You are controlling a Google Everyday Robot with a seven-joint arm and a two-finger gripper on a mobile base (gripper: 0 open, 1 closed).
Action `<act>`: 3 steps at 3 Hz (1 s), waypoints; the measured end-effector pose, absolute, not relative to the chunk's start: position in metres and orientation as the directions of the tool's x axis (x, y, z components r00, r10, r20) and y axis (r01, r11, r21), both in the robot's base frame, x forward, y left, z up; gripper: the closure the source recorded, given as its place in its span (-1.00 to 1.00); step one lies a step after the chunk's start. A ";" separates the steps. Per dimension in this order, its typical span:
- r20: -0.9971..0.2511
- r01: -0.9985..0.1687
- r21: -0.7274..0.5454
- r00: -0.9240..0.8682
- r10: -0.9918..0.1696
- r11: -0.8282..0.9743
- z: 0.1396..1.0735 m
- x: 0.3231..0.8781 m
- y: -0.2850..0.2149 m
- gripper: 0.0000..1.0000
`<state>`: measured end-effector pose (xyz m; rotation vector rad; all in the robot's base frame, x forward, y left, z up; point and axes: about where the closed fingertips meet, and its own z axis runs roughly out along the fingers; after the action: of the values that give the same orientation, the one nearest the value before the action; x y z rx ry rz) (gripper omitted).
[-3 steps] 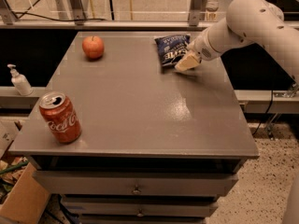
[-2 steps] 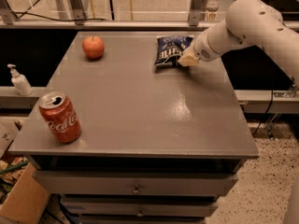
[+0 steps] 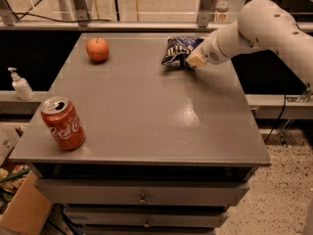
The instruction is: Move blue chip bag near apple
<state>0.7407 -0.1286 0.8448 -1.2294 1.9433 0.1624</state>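
The blue chip bag (image 3: 177, 50) lay crumpled at the far edge of the grey table (image 3: 146, 111), towards its right corner, its white lettering facing up. The gripper (image 3: 194, 58), a pale tan tip at the end of a thick white arm (image 3: 264, 26) reaching in from the right, was pressed against the bag's right edge, low over the tabletop. A second before, it had sat a little nearer the camera, just beside the bag's lower right corner. Over that second it had crept up and in until it met the foil. The bag itself had turned a little and crumpled where it lay, not lifted or dragged. The gripper had just taken hold of the bag's edge, though how far open it was could not be told from this view.

The apple (image 3: 98, 49) sat on the same far edge, well apart to the left, with bare tabletop between it and the bag. Judged from this, the approach was over and the grasp was the step in hand; the carry to the left towards the apple had not begun.

Further out, a red Coca-Cola can (image 3: 62, 123) stood upright near the front left corner, clear of the likely path. A small white pump bottle (image 3: 21, 83) stood on a ledge left of the table.
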 end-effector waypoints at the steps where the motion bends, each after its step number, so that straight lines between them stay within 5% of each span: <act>1: -0.738 -0.806 -0.310 -0.129 -0.662 0.504 0.867 0.749 -0.113 1.00; 3: -0.813 -0.803 -0.396 0.081 -0.577 0.446 0.937 0.763 -0.073 1.00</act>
<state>0.7625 -0.0726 0.9374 -1.2329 1.6012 0.2577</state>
